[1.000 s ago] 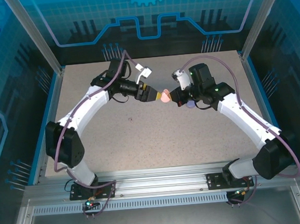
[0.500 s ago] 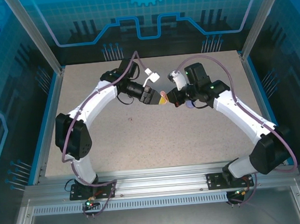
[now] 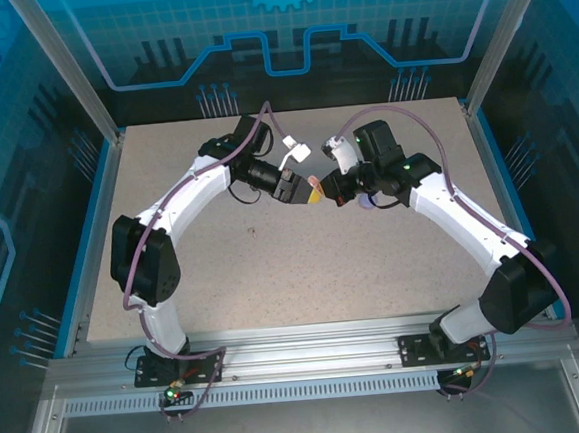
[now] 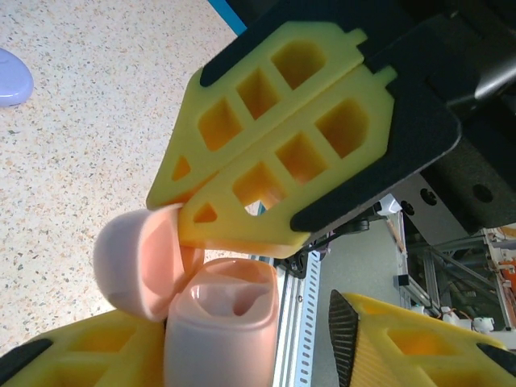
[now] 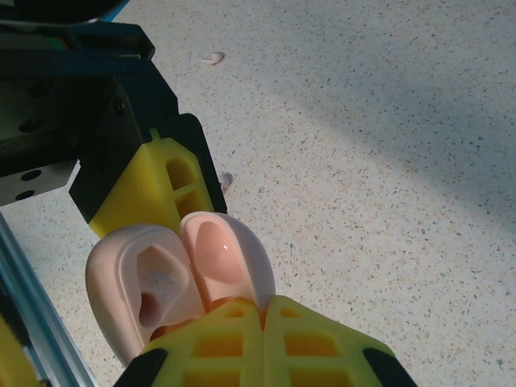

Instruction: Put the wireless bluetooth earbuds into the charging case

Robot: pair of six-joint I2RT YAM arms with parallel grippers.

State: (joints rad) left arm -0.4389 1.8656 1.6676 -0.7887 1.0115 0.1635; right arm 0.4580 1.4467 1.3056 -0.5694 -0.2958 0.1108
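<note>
An open pink charging case (image 3: 314, 191) hangs above the table between both grippers. My right gripper (image 5: 264, 305) is shut on its flipped-up lid (image 5: 224, 256). The case body (image 4: 224, 322) lies between my left gripper's (image 4: 242, 326) fingers, against the left finger (image 4: 76, 359), with a gap to the right finger (image 4: 403, 343). The body's wells (image 5: 149, 286) look bare. Two tiny pale earbuds lie on the table below, one far off (image 5: 213, 58) and one near the left gripper's finger (image 5: 226, 181).
A round purple case (image 3: 367, 202) lies on the table under my right wrist and shows as a pale lilac disc (image 4: 8, 76) in the left wrist view. The speckled table (image 3: 303, 266) stretches out in front, with blue walls round it.
My left arm has swung right toward the case and its jaws have narrowed around the case body. The right gripper has kept its hold on the lid and shifted slightly left.
</note>
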